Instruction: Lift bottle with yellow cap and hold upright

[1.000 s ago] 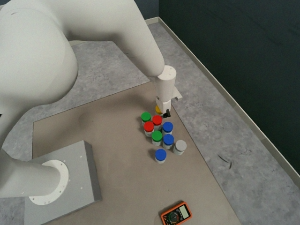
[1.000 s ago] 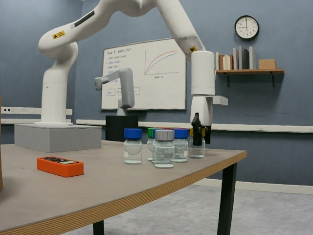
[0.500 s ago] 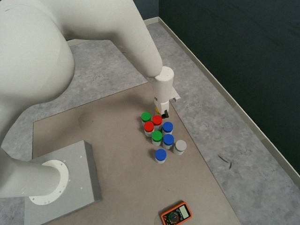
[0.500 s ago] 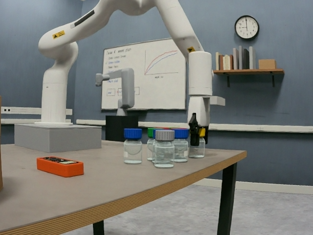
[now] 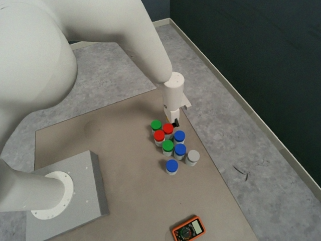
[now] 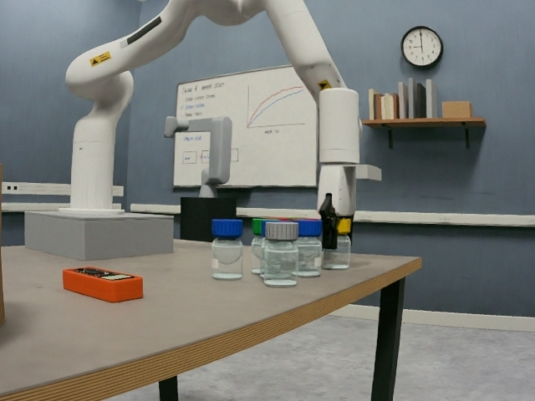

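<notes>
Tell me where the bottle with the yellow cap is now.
In the exterior view, the yellow-capped bottle stands rightmost in the cluster, near the table's far edge, just right of a blue-capped bottle, with the open gripper around its cap.
</notes>
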